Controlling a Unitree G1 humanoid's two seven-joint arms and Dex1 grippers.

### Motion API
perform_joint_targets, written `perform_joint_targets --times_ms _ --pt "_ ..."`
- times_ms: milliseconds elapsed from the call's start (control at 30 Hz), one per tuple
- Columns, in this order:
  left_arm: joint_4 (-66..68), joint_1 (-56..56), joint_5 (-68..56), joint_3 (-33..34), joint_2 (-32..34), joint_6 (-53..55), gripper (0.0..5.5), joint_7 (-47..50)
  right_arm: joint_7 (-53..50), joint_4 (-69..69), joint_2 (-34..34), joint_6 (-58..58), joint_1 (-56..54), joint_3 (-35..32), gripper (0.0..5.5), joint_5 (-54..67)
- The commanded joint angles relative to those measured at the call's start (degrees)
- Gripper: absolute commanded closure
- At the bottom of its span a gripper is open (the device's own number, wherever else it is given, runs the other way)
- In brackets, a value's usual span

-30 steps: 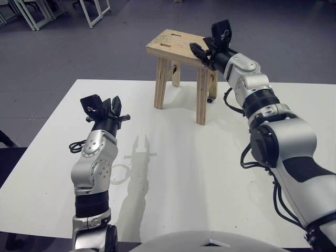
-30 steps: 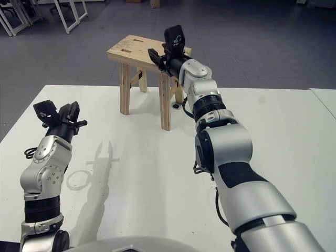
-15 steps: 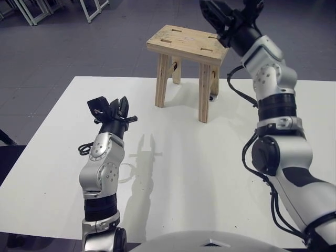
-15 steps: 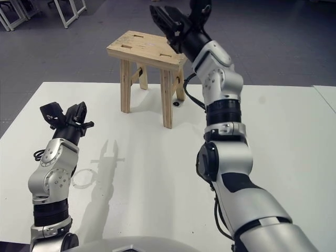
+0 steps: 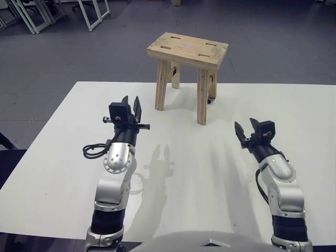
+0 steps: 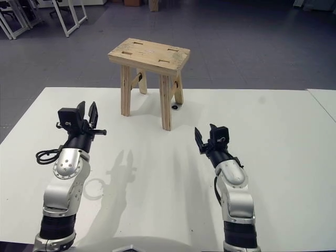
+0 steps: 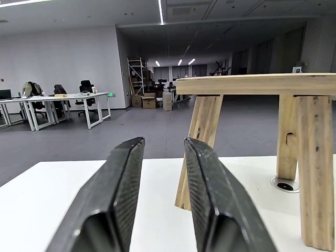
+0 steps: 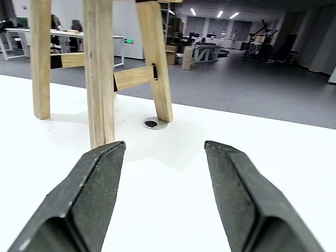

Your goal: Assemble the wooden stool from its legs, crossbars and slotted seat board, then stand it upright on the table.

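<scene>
The assembled wooden stool [image 5: 187, 54] stands upright on its legs at the far middle of the white table [image 5: 189, 178], slotted seat board on top, crossbars between the legs [image 8: 134, 76]. My left gripper [image 5: 130, 109] hovers over the table to the left of and nearer than the stool, open with a narrow gap and holding nothing; its fingers [image 7: 123, 194] point toward the stool legs [image 7: 202, 142]. My right gripper [image 5: 248, 128] is low over the table to the right of and nearer than the stool, partly open and empty, fingers [image 8: 97, 194] aimed at the stool.
A small round grommet [image 8: 151, 124] sits in the tabletop at the foot of the stool's back right leg. A black cable [image 5: 93, 151] loops by my left arm. Beyond the table's far edge are grey floor and white desk frames [image 5: 94, 10].
My right arm has come down from above the stool seat to low over the table on the right. My left gripper has shifted forward and right toward the stool.
</scene>
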Motion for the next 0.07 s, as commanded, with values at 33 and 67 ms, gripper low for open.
perform_joint_targets --times_ms 33,67 --pt "0.0 2.2 -1.2 -1.6 -2.4 -3.2 4.10 -3.0 -2.0 -2.0 1.0 -1.1 0.3 1.8 2.73 -1.2" --pt "-0.3 2.8 -1.3 -1.9 -2.6 -3.2 4.10 -3.7 -2.2 -2.4 1.1 -1.0 0.6 2.3 2.73 -1.4"
